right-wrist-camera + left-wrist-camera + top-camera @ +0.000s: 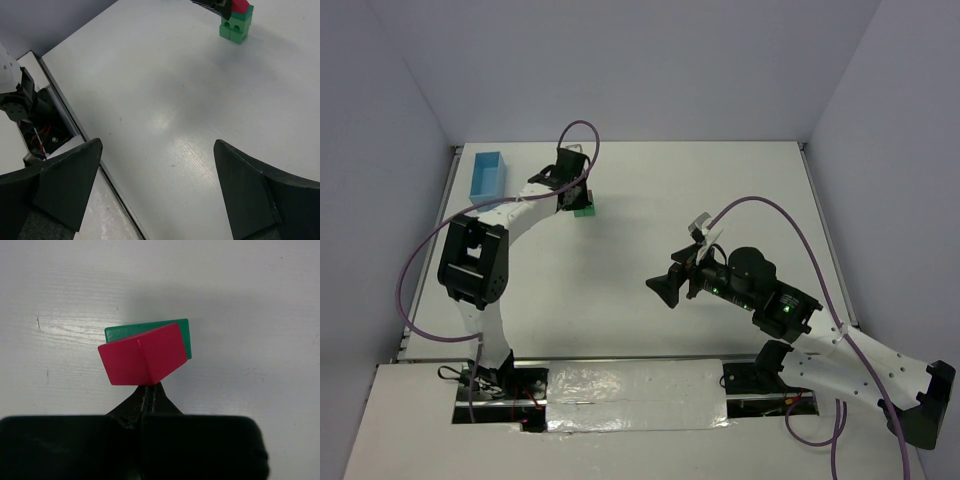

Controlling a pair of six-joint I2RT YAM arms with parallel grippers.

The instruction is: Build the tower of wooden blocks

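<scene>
Your right gripper [157,147] gapes wide over the table [150,85], while your left gripper [148,392], pinched together, touches the roof [142,357] atop the green blocks [235,30].

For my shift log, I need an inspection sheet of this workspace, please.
Surface: white table, faint scratches.
Job's things: red roof piece on top of stacked green blocks.
Clutter: light blue box, far left corner.
Grippers: left gripper shut at the roof's near edge; right gripper open, empty.
Cables: purple cables loop off both arms.
Surroundings: plain walls on three sides.
</scene>
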